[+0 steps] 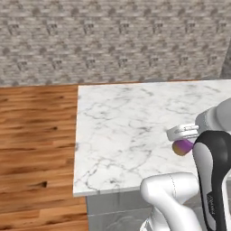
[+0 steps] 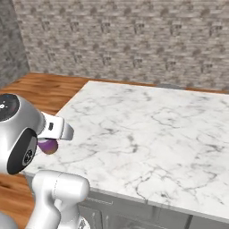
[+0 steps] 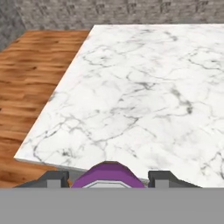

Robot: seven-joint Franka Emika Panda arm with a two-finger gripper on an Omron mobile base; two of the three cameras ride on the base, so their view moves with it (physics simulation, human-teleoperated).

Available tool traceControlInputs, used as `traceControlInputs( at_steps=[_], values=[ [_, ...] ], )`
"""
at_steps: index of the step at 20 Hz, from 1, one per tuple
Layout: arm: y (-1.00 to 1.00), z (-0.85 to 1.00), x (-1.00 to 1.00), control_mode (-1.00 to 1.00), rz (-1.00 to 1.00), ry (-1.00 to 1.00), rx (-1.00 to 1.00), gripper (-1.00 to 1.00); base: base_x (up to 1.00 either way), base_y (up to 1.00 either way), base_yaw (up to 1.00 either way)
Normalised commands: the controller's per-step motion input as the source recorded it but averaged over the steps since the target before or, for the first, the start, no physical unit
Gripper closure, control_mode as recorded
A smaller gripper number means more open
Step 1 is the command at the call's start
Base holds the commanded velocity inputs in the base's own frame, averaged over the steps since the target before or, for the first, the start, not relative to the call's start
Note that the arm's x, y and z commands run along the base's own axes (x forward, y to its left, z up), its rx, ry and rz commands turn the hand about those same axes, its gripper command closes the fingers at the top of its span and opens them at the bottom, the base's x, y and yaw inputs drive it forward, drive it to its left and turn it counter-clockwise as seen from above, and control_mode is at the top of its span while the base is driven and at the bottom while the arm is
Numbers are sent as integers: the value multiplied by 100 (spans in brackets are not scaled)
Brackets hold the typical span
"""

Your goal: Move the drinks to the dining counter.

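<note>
Robot fingers (image 3: 109, 178) clamped on purple can (image 3: 108, 176), above marble table (image 3: 144, 100), wood floor (image 3: 30, 78) at 9 o'clock

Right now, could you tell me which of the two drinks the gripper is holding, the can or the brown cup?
It is the can, purple fading to orange, clamped in the gripper above the near edge of the white marble dining counter; it has no brown body or black lid.

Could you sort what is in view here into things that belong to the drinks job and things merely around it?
Job: can, held in the shut gripper; dining counter, bare marble.
Around: wooden floor; stone wall.
</note>
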Motion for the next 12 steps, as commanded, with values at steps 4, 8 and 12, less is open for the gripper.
traceControlInputs(
  at_steps=[4, 8, 12],
  values=[
    [0, 0, 0, 100, 0, 0, 0, 100, 88, -1, -25],
    [0, 0, 0, 100, 0, 0, 0, 100, 90, 0, -41],
    [0, 0, 20, -100, -10, 0, 0, 100, 59, 0, -32]
  ],
)
